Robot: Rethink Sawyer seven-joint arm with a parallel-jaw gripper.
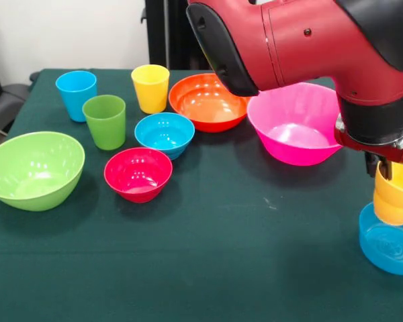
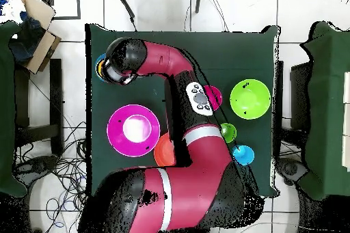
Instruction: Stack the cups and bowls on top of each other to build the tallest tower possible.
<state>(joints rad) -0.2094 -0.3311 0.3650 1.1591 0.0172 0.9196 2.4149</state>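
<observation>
Nine pieces of glossy plastic tableware are sitting on a table (image 1: 208, 268) covered in dark green cloth, and a red and black robot arm (image 1: 302, 40) is reaching in from above. At the right edge of the front view, the gripper (image 1: 387, 168) is holding a squat yellow-orange cup (image 1: 394, 198), its fingers closing on the rim, directly over a small blue bowl (image 1: 388, 248) standing open side up. The cup appears to be just above that bowl.

Well apart to the left, a large pink bowl (image 1: 297, 134), a wide orange bowl (image 1: 208, 100), a second small blue bowl (image 1: 164, 133), a small red bowl (image 1: 138, 173) and a large lime green bowl (image 1: 32, 169) are standing open side up. Behind them, a light blue cup (image 1: 76, 94), a green cup (image 1: 105, 121) and a yellow cup (image 1: 150, 87) are standing upright.

The tower is barely begun. The risk, judging from here, is that the cup may be set down off-centre in the small bowl, so letting go could be tipping it over. The bowl is also standing near the table's edge, where a nudge from the fingers could be sending it over.
</observation>
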